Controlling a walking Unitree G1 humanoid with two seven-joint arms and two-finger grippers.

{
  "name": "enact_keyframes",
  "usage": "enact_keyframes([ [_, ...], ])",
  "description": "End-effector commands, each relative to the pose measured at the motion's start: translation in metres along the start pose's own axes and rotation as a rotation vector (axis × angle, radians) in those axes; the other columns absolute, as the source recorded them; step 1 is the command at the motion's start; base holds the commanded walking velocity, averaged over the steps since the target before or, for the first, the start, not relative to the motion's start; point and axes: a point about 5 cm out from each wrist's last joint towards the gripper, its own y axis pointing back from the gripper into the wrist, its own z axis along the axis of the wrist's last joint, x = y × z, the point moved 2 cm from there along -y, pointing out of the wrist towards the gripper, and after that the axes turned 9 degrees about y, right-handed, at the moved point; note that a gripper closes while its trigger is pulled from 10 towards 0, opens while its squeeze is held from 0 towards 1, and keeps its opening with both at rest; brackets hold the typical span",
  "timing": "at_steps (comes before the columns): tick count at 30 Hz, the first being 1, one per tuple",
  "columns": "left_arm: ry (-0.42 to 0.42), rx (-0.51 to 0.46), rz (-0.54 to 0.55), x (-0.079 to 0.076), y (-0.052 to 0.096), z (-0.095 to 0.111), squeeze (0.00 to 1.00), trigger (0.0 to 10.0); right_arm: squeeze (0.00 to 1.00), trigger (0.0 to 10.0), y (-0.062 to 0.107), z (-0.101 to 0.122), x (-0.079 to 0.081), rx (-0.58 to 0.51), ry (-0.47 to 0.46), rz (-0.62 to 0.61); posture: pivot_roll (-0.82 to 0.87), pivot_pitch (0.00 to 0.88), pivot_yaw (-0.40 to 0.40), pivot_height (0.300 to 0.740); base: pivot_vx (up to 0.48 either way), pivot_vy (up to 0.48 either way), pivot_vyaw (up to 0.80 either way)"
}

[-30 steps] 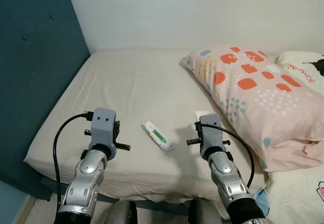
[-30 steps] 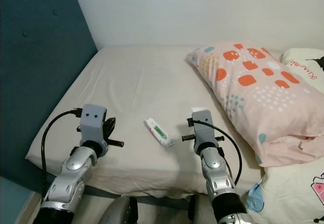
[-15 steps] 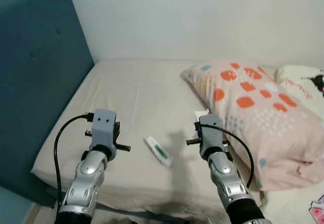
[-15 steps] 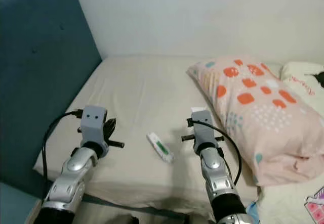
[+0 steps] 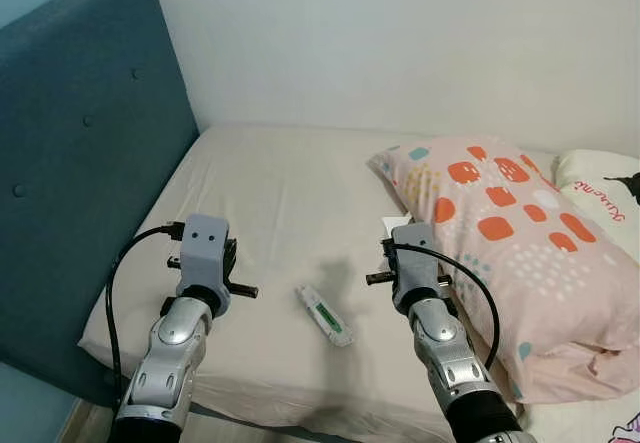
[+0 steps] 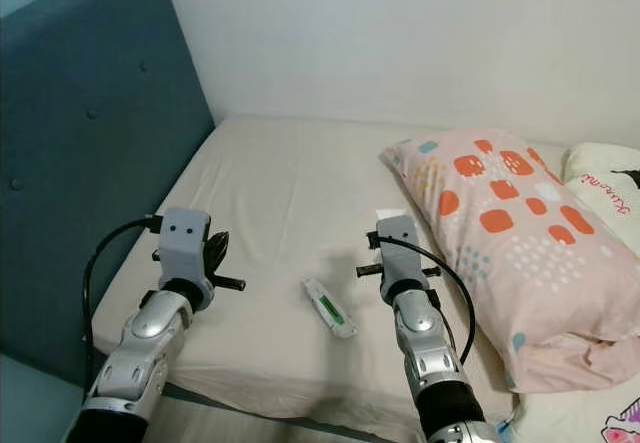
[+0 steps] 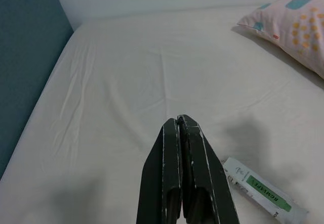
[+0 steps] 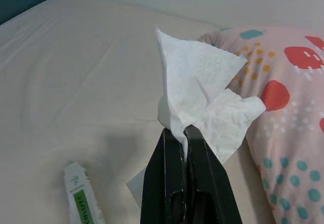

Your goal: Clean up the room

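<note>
My right gripper (image 8: 183, 129) is shut on a crumpled white tissue (image 8: 202, 90), held above the beige bed sheet (image 5: 280, 183) close to the patterned pillow (image 5: 510, 243). From the head, the tissue (image 5: 393, 225) peeks out just beyond the right wrist. My left gripper (image 7: 179, 119) is shut with nothing in it and hovers over the sheet's front left part. A white packet with a green label (image 5: 327, 315) lies flat on the sheet between the two arms, nearer the bed's front edge.
A teal padded headboard (image 5: 80, 163) rises along the left side of the bed. A white printed pillow (image 5: 605, 178) lies at the far right behind the pink one. A pale wall (image 5: 400, 43) closes off the far side.
The whole picture has shifted down, so the camera has moved. Both arms have risen; the tissue stays in the right gripper and the packet lies where it was.
</note>
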Motion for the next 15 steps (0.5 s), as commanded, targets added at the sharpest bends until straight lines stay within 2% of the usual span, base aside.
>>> enact_keyframes([
  [1,0.002,0.03,0.005,0.002,0.002,-0.008,0.0,10.0,0.0,10.0,0.004,-0.012,0.006,0.051,-0.01,0.014,0.04,0.137,0.003,0.74,0.0,0.0,0.0],
  [4,-0.009,0.069,-0.006,0.0,0.002,-0.019,0.0,10.0,0.0,10.0,0.008,-0.028,0.008,0.12,0.007,0.018,0.04,0.135,0.003,0.74,0.0,0.0,0.0],
  [8,-0.013,0.102,0.002,0.002,0.004,-0.03,0.0,10.0,0.0,10.0,0.01,-0.038,0.008,0.157,0.034,0.013,0.04,0.132,0.003,0.74,0.0,0.0,0.0],
  [15,-0.008,0.124,0.008,0.002,0.009,-0.038,0.0,10.0,0.0,10.0,0.017,-0.049,0.008,0.178,0.024,-0.002,0.04,0.127,0.001,0.74,0.0,0.0,0.0],
])
